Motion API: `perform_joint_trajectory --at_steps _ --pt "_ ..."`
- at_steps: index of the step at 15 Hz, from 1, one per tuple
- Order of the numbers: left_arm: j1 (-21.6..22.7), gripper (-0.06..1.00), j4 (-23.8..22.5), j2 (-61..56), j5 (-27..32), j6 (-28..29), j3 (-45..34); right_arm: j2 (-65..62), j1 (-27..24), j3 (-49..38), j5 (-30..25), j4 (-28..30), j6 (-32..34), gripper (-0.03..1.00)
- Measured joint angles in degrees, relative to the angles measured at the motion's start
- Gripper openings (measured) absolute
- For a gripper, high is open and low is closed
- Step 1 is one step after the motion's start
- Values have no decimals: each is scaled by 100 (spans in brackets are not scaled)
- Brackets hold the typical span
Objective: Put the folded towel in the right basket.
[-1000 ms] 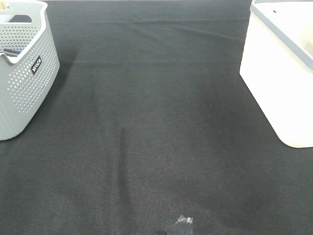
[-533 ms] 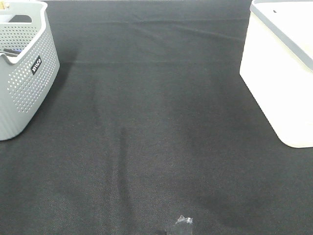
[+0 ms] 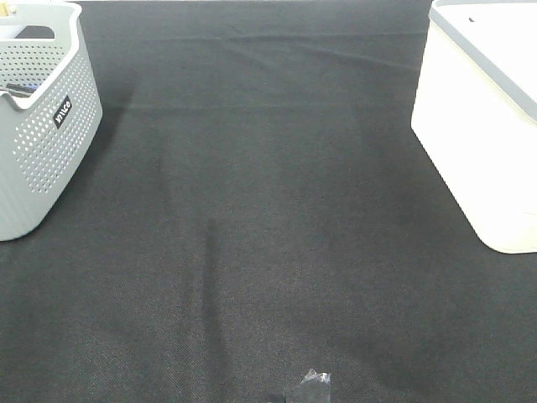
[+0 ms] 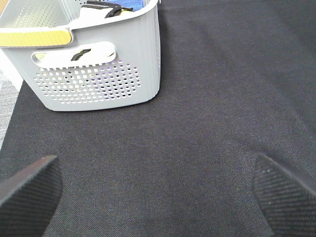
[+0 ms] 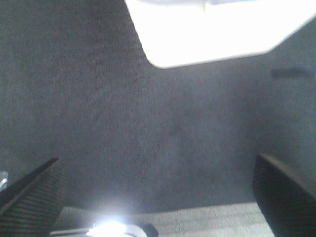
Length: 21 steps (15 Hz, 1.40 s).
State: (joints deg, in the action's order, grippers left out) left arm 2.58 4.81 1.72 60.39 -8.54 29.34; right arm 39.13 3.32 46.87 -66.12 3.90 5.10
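Label on left basket: you've got a small dark tag with white lettering on the grey perforated basket (image 3: 42,117); the letters are too small to read.
Right basket: the plain white one (image 3: 478,126) stands at the desk's right edge, with no writing visible on it.
Folded towel: you can't pick it out for certain; the left wrist view shows something blue (image 4: 132,5) and a dark strap inside the grey basket, and whether that is the towel can't be told.
Left gripper (image 4: 158,195): your fingers (image 4: 29,190) are spread wide, nothing between them, hovering over the black desk cloth (image 3: 268,210) just short of the grey basket.
Right gripper (image 5: 158,192): fingers (image 5: 284,192) wide apart too, empty, above the cloth with the white basket ahead; that view is blurry.
Desk front edge: a small crumpled clear scrap (image 3: 312,386) lies there.
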Motion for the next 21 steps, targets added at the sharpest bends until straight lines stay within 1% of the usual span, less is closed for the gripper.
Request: perform_joint_trajectory --at_steps 4,5,7,11,15,18,21 --pt "0 97 0 0 0 0 0 -1765 0 -1243 17 40 23 98" --pt "0 97 0 0 0 0 0 -1765 0 -1243 17 40 23 98" --pt "0 97 0 0 0 0 0 -2670 0 -1753 17 40 -11 98" --pt "0 97 0 0 0 0 0 -3879 0 -1942 46 -17 -17 98" --pt "0 97 0 0 0 0 0 -3930 0 -2034 172 -132 -69 98" --pt "0 97 0 0 0 0 0 -3930 0 -2051 218 -390 -378 98" --pt "0 97 0 0 0 0 0 -3930 0 -2051 218 -453 -476 98"
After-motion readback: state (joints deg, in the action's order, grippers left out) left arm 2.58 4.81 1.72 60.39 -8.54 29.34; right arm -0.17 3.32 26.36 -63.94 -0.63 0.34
